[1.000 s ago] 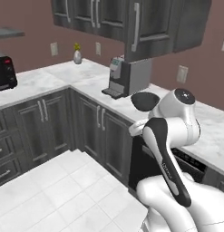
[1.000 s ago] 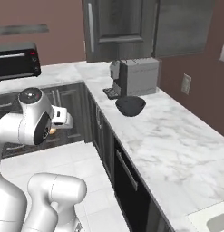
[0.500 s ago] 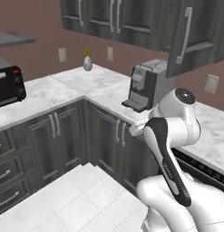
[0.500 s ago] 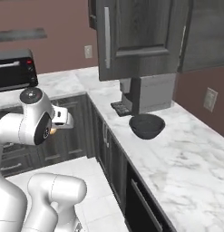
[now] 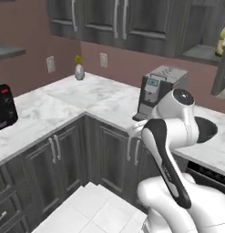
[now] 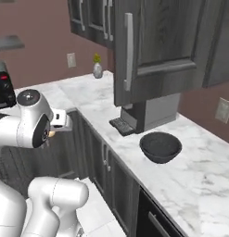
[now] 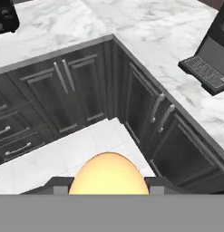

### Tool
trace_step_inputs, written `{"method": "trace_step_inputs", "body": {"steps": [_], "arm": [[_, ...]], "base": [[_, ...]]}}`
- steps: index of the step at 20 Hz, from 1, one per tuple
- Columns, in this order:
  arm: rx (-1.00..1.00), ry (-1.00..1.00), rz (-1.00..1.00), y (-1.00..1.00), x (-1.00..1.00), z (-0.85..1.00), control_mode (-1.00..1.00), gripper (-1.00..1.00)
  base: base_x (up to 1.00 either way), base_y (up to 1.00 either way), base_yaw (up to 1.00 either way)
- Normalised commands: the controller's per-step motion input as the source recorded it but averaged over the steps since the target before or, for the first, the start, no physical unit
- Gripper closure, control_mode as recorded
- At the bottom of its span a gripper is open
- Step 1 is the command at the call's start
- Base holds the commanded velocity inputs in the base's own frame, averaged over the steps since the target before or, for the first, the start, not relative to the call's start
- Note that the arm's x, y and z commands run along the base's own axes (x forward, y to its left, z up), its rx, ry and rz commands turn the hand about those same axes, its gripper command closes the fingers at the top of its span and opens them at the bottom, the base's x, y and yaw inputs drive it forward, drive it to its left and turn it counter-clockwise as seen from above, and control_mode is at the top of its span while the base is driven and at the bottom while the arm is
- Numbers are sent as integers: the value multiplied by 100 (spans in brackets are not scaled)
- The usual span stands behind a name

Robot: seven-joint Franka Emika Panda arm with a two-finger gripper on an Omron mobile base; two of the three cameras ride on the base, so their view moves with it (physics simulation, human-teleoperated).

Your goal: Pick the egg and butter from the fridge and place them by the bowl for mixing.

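Egg (image 7: 108, 174): one, yellow-orange, smooth. Sits at the bottom of the hand view, clasped between the two fingertips of the gripper (image 7: 108, 186), held over the white floor tiles (image 7: 68, 154) in front of the corner cabinets. Outline is rounded with its narrower end toward the top of that view; the lower part is cut off, so the long axis cannot be judged further. A sliver of orange shows beside the arm's head in the right base view.

Bowl (image 6: 160, 147): one, dark, round, deep, upright on the marble counter (image 6: 199, 176), just beside the coffee machine (image 6: 146, 113) and apart from it. In the left base view it is partly hidden behind the arm.

Coffee machine: one, boxy, grey, with a dark drip tray.

Vase (image 5: 79, 70): one, small, with a yellow sprig, at the back wall.

Dark oven (image 5: 4, 107): one, on the counter's left wing.

Wall outlets (image 5: 103, 59): two in the left base view.
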Motion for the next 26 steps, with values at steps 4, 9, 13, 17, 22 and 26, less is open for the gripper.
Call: {"method": "trace_step_inputs", "body": {"steps": [4, 9, 13, 17, 22, 26], "arm": [[0, 0, 0, 0, 0, 0, 100, 100], [0, 0, 0, 0, 0, 0, 100, 100], [0, 0, 0, 0, 0, 0, 100, 100], [0, 0, 0, 0, 0, 0, 100, 100], [0, 0, 0, 0, 0, 0, 100, 100], [0, 0, 0, 0, 0, 0, 100, 100]], "base": [[46, 36, -63], [42, 32, -69], [41, 31, -70], [34, 33, -68], [23, 47, -48], [33, 42, -35]]}}
